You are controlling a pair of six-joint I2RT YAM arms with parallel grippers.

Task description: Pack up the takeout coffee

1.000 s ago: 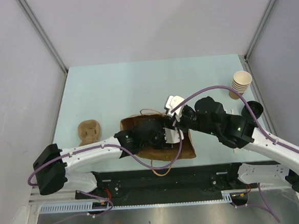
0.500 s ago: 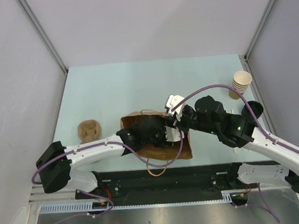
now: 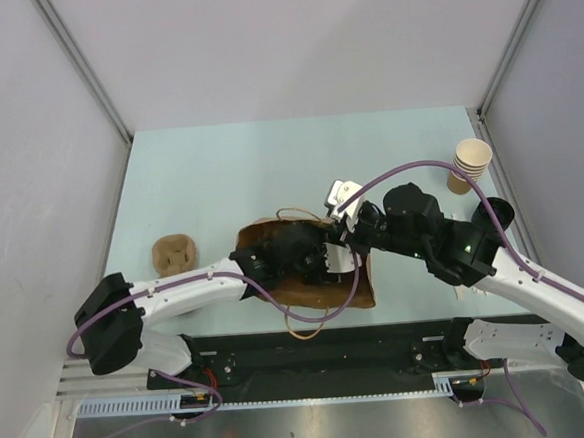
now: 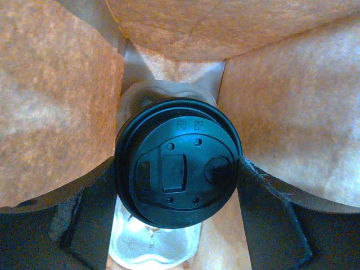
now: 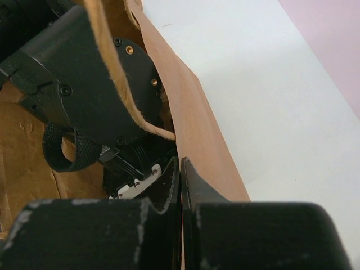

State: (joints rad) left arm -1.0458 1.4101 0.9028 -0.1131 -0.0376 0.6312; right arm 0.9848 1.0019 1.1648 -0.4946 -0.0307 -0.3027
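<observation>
A: Location of takeout coffee (image 4: 179, 160)?

B: Inside brown paper bag (image 3: 315, 296), near middle of table (image 3: 249, 172); left wrist view looks straight down on its black lid (image 4: 169, 175), paper walls on every side; whether the base rests on the bag floor, cannot tell.

A: Left gripper (image 4: 178, 169)?

B: Jaws wide, fingers (image 4: 264, 214) against either side of the lid rim; reads as a top grasp on the cup, wide only because the lid is wide; held upright from above, presumably so it goes down the mouth without tipping.

A: Right gripper (image 5: 180, 169)?

B: Clenched on the far-right edge of the bag's mouth, paper pinched in the closed jaws; likely purpose, holding the mouth open and the bag steady while the left arm reaches in.

A: Bystanders?

B: Stack of lidless paper cups (image 3: 471, 159) far right; pulp cup carrier (image 3: 174, 253) left of the bag; both well apart from it, no part in this.

A: Stage?

B: Judged late; cup in, release and withdrawal not yet done; risk is snagging the paper rim on the way out.
</observation>
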